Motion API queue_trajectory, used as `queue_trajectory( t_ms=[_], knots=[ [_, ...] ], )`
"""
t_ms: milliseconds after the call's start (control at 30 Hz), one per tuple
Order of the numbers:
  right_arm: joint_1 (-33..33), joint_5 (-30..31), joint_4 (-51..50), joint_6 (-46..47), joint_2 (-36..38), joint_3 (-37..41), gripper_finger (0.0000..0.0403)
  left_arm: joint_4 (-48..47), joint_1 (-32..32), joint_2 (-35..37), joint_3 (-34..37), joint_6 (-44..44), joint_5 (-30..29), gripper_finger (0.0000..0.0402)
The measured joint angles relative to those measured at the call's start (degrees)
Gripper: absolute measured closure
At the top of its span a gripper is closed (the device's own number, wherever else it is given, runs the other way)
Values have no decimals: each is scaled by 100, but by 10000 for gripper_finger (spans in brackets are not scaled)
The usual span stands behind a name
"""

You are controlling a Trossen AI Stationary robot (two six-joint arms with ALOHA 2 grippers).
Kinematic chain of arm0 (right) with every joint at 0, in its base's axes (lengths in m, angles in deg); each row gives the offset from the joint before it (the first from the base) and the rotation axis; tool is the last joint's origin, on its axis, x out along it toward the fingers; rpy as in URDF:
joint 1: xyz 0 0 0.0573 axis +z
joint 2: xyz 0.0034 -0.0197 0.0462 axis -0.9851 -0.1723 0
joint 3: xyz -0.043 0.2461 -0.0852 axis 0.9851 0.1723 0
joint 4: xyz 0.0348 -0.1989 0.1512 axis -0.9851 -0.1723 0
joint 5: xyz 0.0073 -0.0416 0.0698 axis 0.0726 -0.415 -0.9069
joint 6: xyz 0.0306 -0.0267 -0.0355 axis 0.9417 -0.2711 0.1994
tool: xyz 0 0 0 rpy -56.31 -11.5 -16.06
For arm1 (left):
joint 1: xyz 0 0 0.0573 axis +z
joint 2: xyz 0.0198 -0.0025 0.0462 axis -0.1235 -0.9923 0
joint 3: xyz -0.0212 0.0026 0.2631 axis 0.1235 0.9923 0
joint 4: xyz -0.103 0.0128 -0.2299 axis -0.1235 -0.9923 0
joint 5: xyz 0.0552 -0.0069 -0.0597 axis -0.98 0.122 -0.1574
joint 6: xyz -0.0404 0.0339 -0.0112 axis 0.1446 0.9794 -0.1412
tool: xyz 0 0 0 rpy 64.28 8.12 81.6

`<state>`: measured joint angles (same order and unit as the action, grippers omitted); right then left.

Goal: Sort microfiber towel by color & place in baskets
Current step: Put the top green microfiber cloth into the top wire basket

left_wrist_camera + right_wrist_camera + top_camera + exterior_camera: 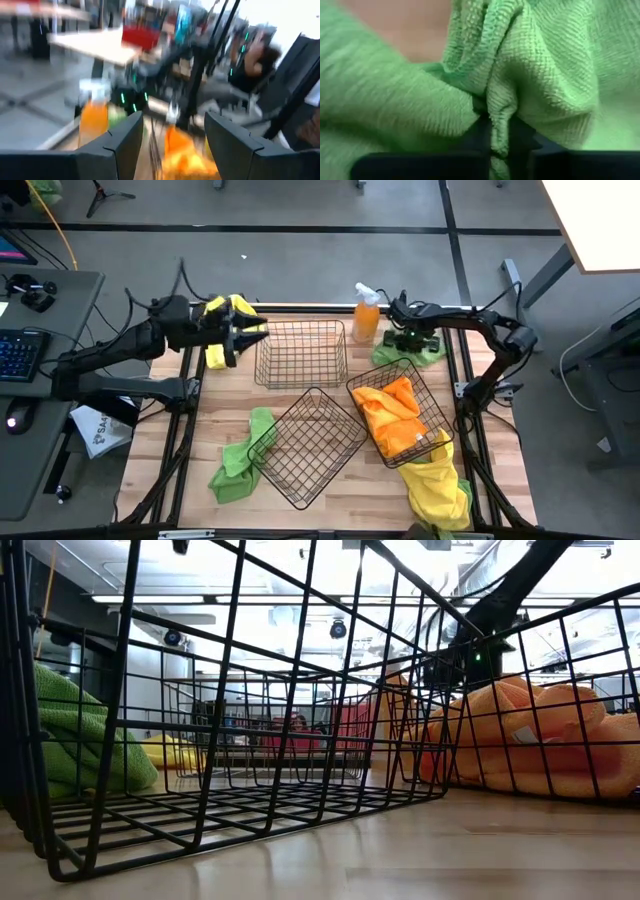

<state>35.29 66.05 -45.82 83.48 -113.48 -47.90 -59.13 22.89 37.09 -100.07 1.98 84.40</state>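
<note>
Half-buried right claw (501, 134) pinches green towel (530, 75).

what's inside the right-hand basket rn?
The right-hand basket holds a bunched orange towel. Anything under the towel is covered. A yellow towel lies outside, at the basket's near corner.
</note>
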Motion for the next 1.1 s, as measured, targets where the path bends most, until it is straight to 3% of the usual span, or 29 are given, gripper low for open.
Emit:
queue_trajectory(
  t_ms=[100,233,467,600,767,933,1100],
  knots=[
    [78,131,-598,-675,528,-443,377,775,0,39,0,216,-104,202],
    [169,984,-1486,-1223,1370,-1078,396,1655,0,34,0,484,-111,202],
    [563,2031,-1226,-1337,2971,-2017,398,2140,-2,15,-6,271,-354,202],
    [1263,2167,-213,-1339,3615,-1961,400,2411,-7,16,-4,-162,-356,202],
    [2784,2183,1575,-1428,3724,-1431,402,2847,-54,-6,-4,-695,-365,202],
    [4156,2156,4169,-1952,3155,-843,402,3104,-163,-2,-5,-1054,-613,202],
    [4404,1859,5555,-1992,2095,-927,402,3239,-233,-1,-4,-1085,-703,202]
  ],
)
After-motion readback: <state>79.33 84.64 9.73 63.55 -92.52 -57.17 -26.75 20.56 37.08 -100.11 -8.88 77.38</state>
